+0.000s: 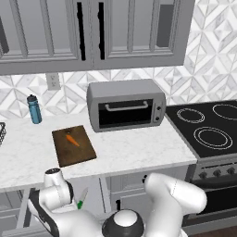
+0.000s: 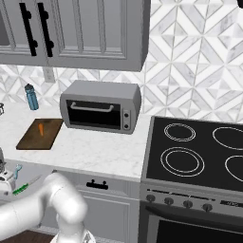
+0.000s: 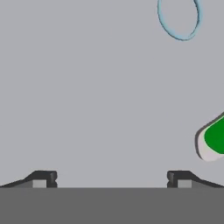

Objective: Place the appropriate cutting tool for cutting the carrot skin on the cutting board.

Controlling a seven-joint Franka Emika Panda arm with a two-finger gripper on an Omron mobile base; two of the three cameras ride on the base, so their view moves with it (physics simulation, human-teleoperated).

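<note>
The dark brown cutting board (image 1: 77, 152) (image 2: 32, 138) lies flat on the white counter, left of the toaster oven. The small orange carrot (image 1: 71, 140) (image 2: 41, 128) rests on it. Below the counter's front edge lie the light-blue cutting tool (image 2: 17, 170) and a green-handled knife (image 1: 82, 198) (image 2: 21, 190). My hand reaches down there. In the hand view my gripper (image 3: 111, 179) is open over a plain grey surface, with nothing between its fingertips. A light-blue loop of the cutting tool (image 3: 180, 38) sits at the top right, and the knife's green handle end (image 3: 215, 138) at the right edge.
A grey toaster oven (image 1: 126, 110) (image 2: 100, 111) stands at the back of the counter. A blue bottle (image 1: 34, 109) (image 2: 31, 97) is by the wall to the left. The black stove (image 1: 208, 132) (image 2: 199, 152) adjoins the counter on the right. Cabinets hang above.
</note>
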